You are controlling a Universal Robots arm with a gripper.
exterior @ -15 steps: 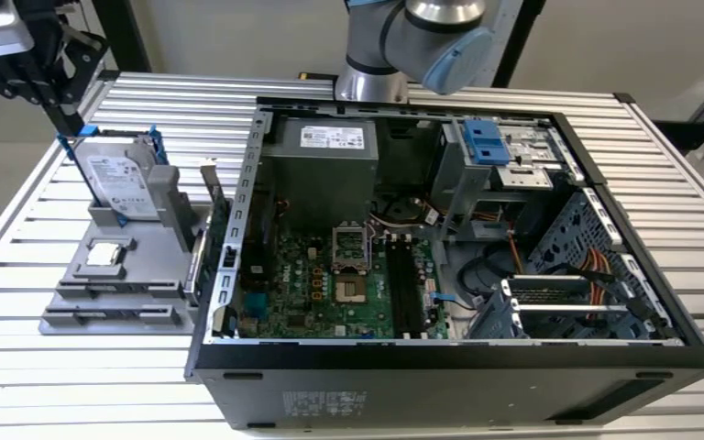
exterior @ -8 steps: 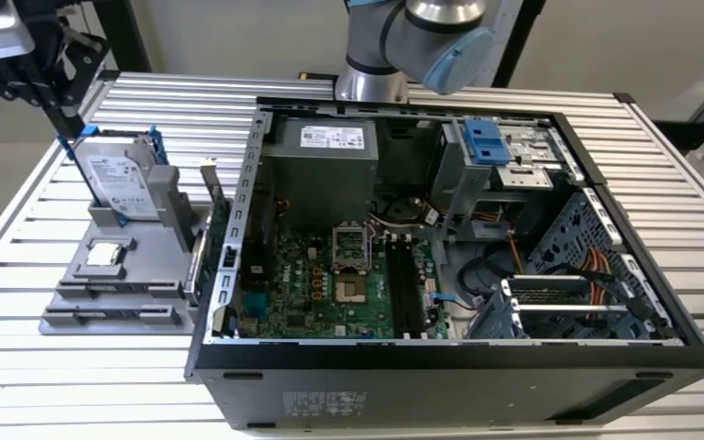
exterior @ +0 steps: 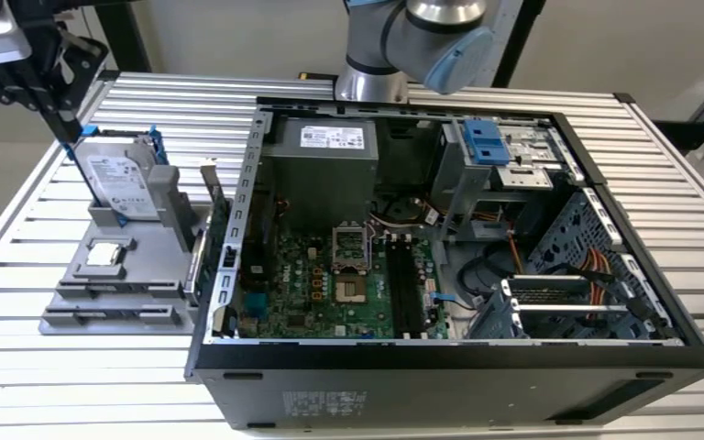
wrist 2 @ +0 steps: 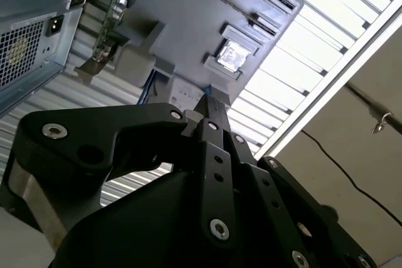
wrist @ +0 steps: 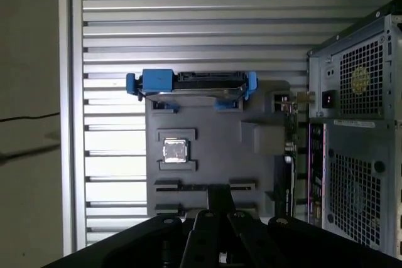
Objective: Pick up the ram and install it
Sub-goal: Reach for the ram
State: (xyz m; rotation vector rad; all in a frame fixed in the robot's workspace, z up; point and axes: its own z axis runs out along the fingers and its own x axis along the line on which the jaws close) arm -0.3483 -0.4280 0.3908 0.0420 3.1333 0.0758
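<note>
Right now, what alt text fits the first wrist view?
A grey tray on a slatted table holds a blue-framed hard drive and a silver processor chip; the gripper hangs above it. A computer case stands beside the tray.

One computer case (exterior: 450,376), one hard drive (exterior: 120,179), one processor chip (exterior: 106,256), one tray (exterior: 71,318)

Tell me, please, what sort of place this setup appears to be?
Probably a robotics lab bench for computer assembly: an open computer case lies on a slatted metal table, a grey fixture tray beside it holds a hard drive and a processor chip, and a robot arm stands behind the case.
</note>
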